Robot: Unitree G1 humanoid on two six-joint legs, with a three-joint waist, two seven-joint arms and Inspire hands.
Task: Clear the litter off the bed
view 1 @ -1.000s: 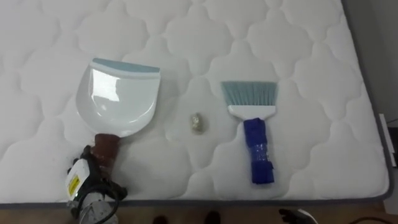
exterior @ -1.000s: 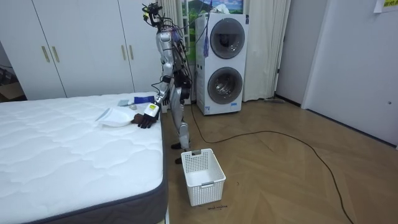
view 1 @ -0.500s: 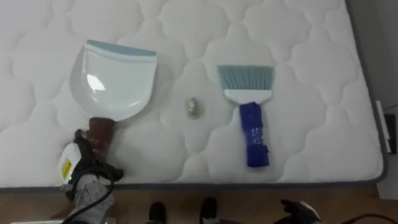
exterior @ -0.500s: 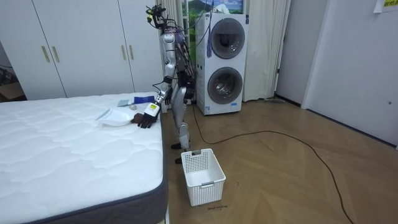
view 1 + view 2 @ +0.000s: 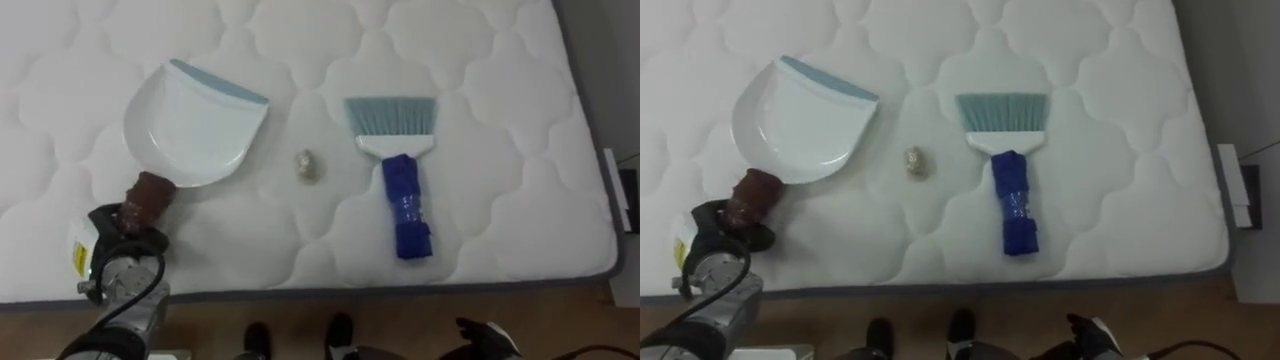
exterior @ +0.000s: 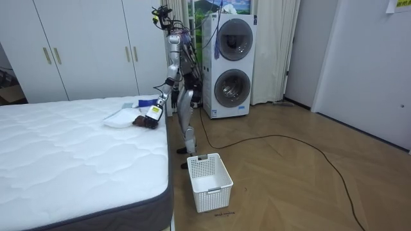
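White quilted mattress (image 5: 500,120) takes up most of the eye views, its grey edge running along the bottom and the right. On it lie three things, one of each: one dustpan (image 5: 195,125), one brush (image 5: 400,180) and one small crumpled scrap of rubbish (image 5: 307,165).

The dustpan is white with a pale blue lip. Its mouth points toward about 1 o'clock and its brown handle (image 5: 147,192) runs back toward 7 o'clock. The scrap sits at 3 o'clock from the pan, apart from it and roughly midway between the pan and the brush. The brush lies at 3 o'clock from the scrap, not touching it, with its pale blue bristles toward 12 o'clock and its dark blue handle toward 6 o'clock.

The robot's left hand (image 5: 115,245) comes in at 7 o'clock from the pan. Its dark fingers are closing round the brown handle, but the hand does not yet grip the dustpan. The right hand (image 5: 487,338) shows low at the bottom edge, off the bed and touching nothing on it; it is open.

In the room view the robot stands upright beside the bed near its far corner, facing the mattress. Two stacked washing machines (image 6: 231,64) stand behind it, white wardrobes (image 6: 83,48) line the wall, and one white basket (image 6: 210,181) sits on the wooden floor (image 6: 308,186).
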